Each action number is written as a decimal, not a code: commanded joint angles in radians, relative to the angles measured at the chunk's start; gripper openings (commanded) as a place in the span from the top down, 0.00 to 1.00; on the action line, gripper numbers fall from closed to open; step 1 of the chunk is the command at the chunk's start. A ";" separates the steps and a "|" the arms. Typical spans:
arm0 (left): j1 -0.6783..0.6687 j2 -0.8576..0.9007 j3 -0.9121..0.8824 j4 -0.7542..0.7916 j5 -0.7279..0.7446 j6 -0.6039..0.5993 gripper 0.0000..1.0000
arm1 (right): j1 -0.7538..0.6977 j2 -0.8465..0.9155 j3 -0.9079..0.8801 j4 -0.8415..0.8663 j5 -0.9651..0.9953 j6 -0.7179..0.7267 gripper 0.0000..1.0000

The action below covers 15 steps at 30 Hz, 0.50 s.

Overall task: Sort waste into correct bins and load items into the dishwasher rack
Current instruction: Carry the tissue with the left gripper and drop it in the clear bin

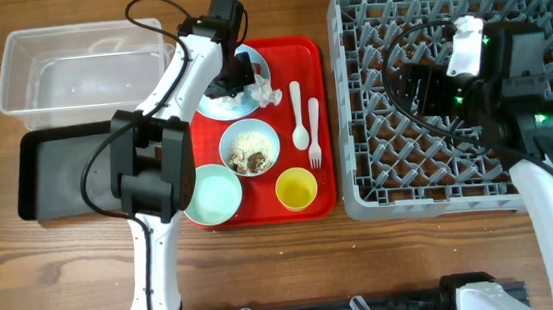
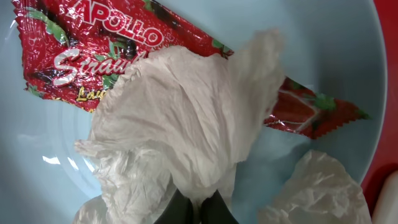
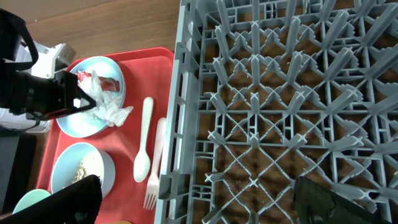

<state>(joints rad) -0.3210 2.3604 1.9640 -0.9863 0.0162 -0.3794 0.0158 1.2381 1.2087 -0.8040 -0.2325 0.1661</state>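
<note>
My left gripper (image 2: 198, 208) is shut on a crumpled white tissue (image 2: 186, 118) over the pale blue plate (image 2: 348, 68). A red-and-white wrapper (image 2: 81, 56) lies under the tissue, and a second tissue (image 2: 317, 193) lies beside it. In the overhead view the gripper (image 1: 238, 76) covers most of the plate (image 1: 211, 107). My right gripper (image 3: 199, 205) is open and empty above the grey rack (image 1: 469, 173). On the red tray (image 1: 300, 58) are a blue bowl with food scraps (image 1: 250, 147), a mint-green bowl (image 1: 212, 196), a yellow cup (image 1: 297, 188), a spoon (image 1: 297, 113) and a fork (image 1: 314, 132).
A clear tub (image 1: 78, 67) stands at the back left with a black tray (image 1: 57, 174) in front of it. The left arm reaches over the black tray's right end. The rack's left wall borders the red tray.
</note>
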 commanded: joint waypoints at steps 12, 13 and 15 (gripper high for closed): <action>0.088 -0.277 0.146 -0.106 0.015 0.034 0.96 | -0.004 0.015 0.024 0.003 -0.013 -0.007 0.00; 0.105 -0.293 0.146 -0.108 -0.011 0.034 0.96 | -0.004 0.015 0.024 0.003 -0.013 -0.008 0.00; 0.144 -0.309 0.146 -0.111 -0.063 0.034 0.96 | -0.004 0.015 0.024 0.006 -0.013 -0.007 0.00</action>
<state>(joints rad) -0.2504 2.1262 2.0861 -1.0916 0.0502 -0.3649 0.0158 1.2430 1.2087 -0.8036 -0.2329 0.1661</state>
